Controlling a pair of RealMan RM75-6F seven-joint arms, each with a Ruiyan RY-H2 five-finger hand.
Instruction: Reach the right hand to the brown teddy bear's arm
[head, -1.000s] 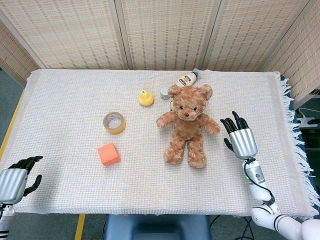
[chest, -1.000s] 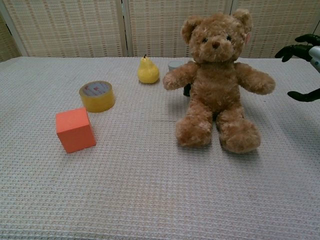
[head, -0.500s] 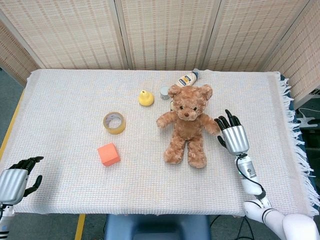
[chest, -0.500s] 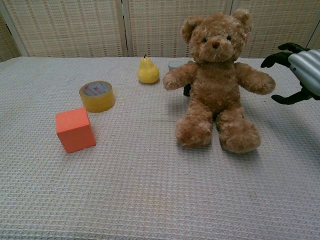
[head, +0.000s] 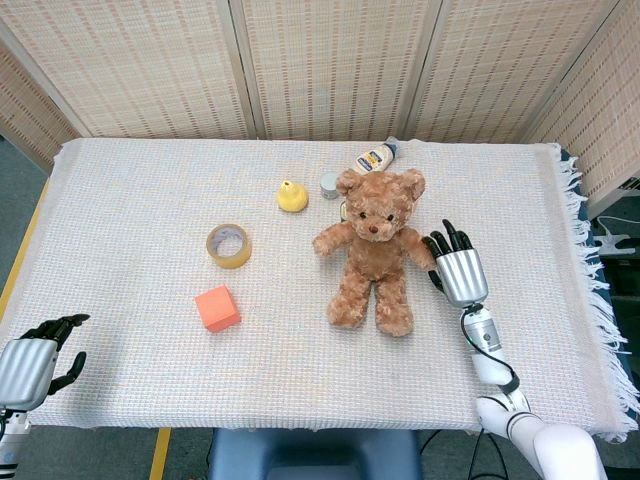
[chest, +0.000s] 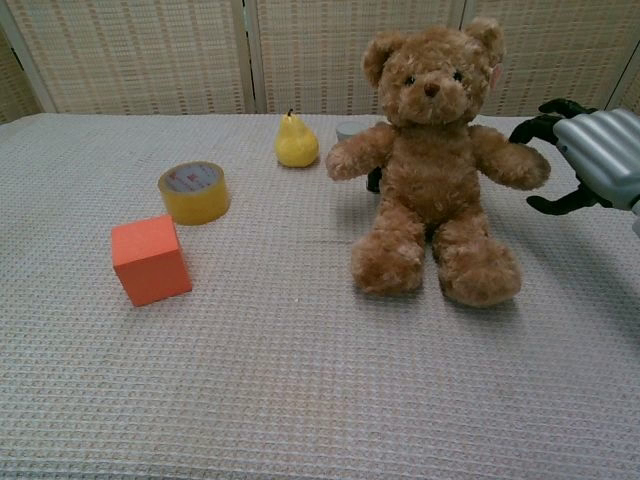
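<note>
The brown teddy bear sits upright in the middle of the table, arms spread. My right hand hovers just off the end of the bear's arm on that side, fingers apart and curved around the paw, holding nothing. I cannot tell whether the fingertips touch the fur. My left hand hangs at the table's near left edge, fingers loosely curled and empty; the chest view does not show it.
An orange cube, a tape roll and a yellow pear lie left of the bear. Behind it are a small grey cup and a lying bottle. Woven screens back the table.
My right hand has moved slightly left and down, from just beside the bear's paw to closer still. The bear and my left hand have stayed put.
</note>
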